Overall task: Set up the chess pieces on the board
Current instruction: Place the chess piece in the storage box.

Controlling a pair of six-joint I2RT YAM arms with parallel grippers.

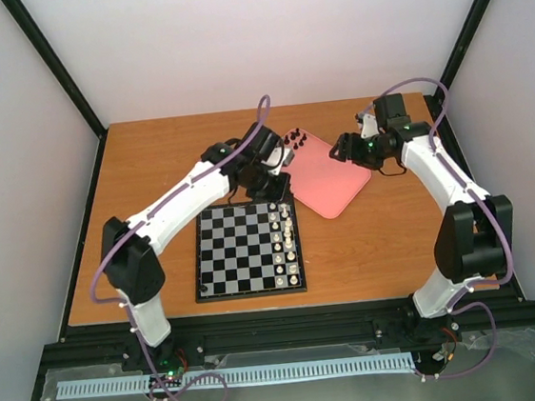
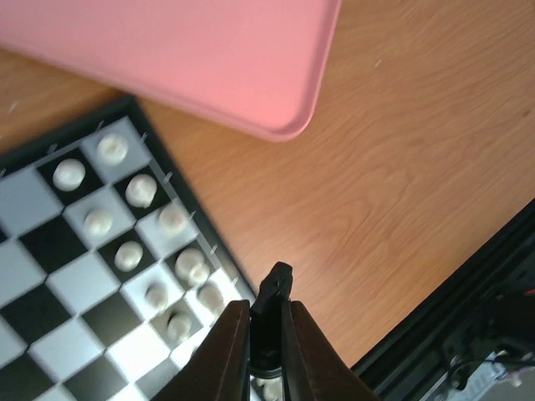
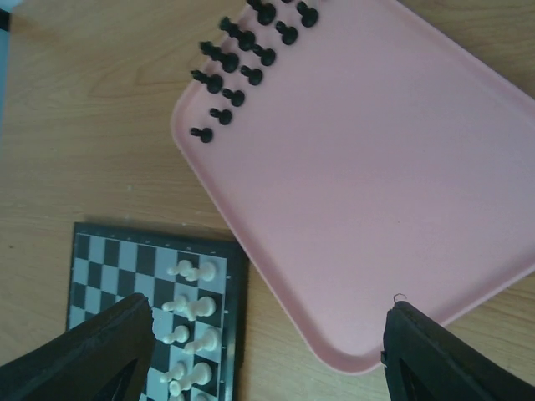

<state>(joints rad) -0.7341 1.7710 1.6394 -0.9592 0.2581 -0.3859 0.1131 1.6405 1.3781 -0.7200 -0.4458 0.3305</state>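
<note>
by the white pieces, left end effector pinches a black piece (right end effector gapes empty).

A bright, even, diffuse light is seen in the top view. The white walls are nearly washed out, and only soft, faint shadows are cast beneath the left arm on the table. The frame posts are splayed outward by the wide lens. In the left wrist view, the white pieces are blurred, the pink tray is softly overexposed, and the black piece pinched in the left hand is reduced to a dark silhouette. In the right wrist view, the black pieces are rendered sharply, while the spread fingers of the right hand are left dark and unfocused.
</note>
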